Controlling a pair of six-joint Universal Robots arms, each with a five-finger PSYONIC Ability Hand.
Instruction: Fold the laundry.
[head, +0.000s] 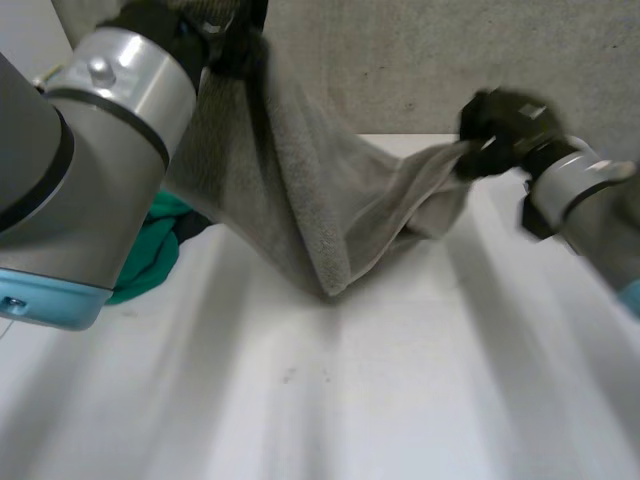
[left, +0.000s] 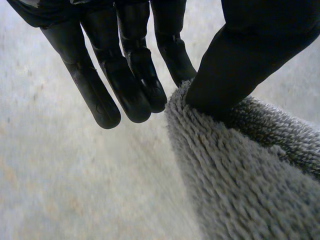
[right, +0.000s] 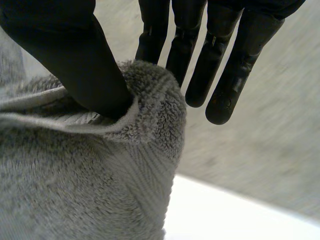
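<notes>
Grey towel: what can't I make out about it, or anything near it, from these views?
- Head view: the grey towel's upper corner is hidden behind the left arm.
- Head view: the green cloth is largely covered by that arm, so I cannot tell what garment it is.
- Head view: I cannot tell whether the towel's lowest fold touches the table.
- Right wrist view: below the right hand, the towel runs past the frame edge.

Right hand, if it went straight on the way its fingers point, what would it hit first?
Probably the grey backdrop; the towel the right hand pinches hangs beside that line. Depth unclear.
</notes>
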